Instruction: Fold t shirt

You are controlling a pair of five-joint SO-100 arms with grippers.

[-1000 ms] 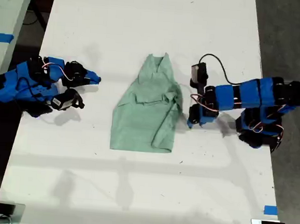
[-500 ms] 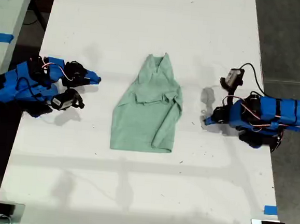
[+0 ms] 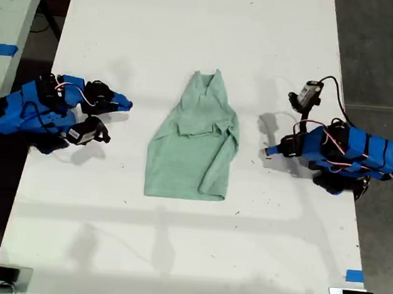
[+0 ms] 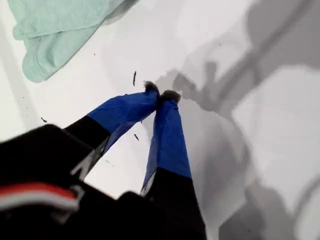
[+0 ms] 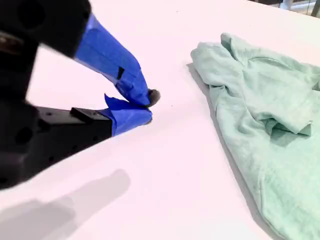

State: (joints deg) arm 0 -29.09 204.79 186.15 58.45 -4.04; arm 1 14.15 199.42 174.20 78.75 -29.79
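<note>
- The t shirt (image 3: 195, 142) lies mid-table, sleeves already turned in, between my arms.
- My first gripper (image 4: 160, 93) and my second gripper (image 5: 149, 106) are pinched closed on nothing (both clear of the cloth).
- Soft, light, floppy, I judge; pinch the hem corners.

Both claws closed, empty — my first claw (image 4: 161, 95), my second claw (image 5: 150, 107).

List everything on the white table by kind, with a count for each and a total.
T shirt: 1
Robot arms: 2, ending in my first gripper and my second gripper
Total: 3
</note>
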